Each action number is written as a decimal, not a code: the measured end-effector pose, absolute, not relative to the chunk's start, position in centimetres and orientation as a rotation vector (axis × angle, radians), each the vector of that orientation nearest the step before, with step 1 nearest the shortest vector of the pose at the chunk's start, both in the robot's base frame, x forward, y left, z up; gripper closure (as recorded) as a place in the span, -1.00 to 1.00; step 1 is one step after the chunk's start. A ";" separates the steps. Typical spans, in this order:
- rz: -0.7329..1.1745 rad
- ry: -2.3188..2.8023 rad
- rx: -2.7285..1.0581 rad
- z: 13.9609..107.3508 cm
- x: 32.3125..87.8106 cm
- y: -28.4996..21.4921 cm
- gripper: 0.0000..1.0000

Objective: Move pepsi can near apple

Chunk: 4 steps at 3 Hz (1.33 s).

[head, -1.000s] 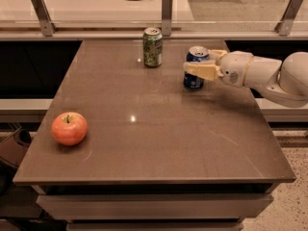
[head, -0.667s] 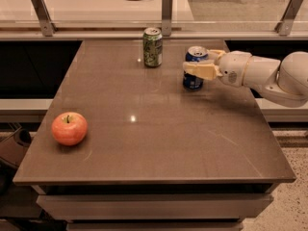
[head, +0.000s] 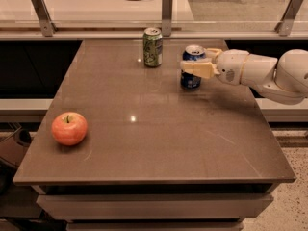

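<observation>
I'm seeing the pepsi can (head: pixel 190 81) standing upright right of centre in the upper frame, with the gripper (head: pixel 191 67) closing its fingers around the can's middle, reaching in from the right edge. A green can (head: pixel 152 47) is standing just to its left. The apple (head: pixel 70 128) is sitting well apart at lower left on the brown table (head: pixel 159 129). A metal post (head: pixel 167 11) is rising behind. The fingers are further closed than in the earlier frame
</observation>
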<state>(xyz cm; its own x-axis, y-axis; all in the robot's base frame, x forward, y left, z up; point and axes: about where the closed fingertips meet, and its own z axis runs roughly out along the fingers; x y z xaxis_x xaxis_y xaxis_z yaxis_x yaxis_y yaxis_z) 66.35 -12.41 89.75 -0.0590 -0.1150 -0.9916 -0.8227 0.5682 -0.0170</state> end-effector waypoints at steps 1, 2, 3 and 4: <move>0.745 1.516 -0.846 91.0 65.4 -11.6 1.00; 0.769 1.488 -0.882 92.4 63.4 -10.3 1.00; 0.778 1.457 -0.923 93.5 60.7 -8.6 1.00; 0.769 1.443 -0.955 94.0 57.6 -6.6 1.00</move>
